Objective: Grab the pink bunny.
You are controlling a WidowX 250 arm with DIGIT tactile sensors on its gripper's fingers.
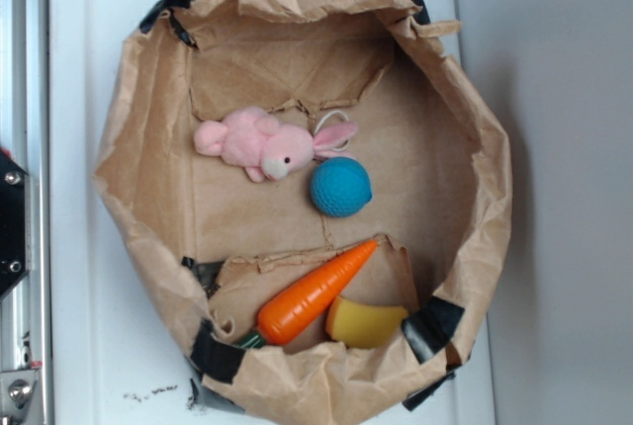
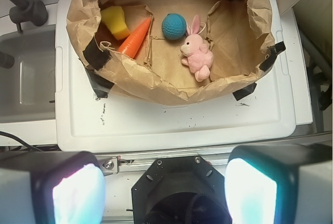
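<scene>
Translucent pads (image 2: pixel 78 195): gripper (image 2: pixel 164 193) jaws stand wide, empty.
Pink bunny (image 2: pixel 196 52): well ahead of the jaws, slightly right, inside the paper bag (image 2: pixel 156 81), near the blue ball (image 2: pixel 174 26).
Handling: probably light, soft, squashy.
Hold: across the plump body, not the ears.

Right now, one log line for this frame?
phase: pre-approach | claw: open, outside paper bag | pink bunny: in bag, ungrasped, beside blue ball | carrot, yellow piece: apart

A crumpled brown paper bag (image 1: pixel 148 163) with black tape at its rim sits on a white tray (image 2: pixel 171 122), holding a blue ball (image 1: pixel 341 187) mid-floor, an orange carrot (image 1: pixel 312 293) and a yellow sponge (image 1: pixel 364 323) beside the carrot
</scene>
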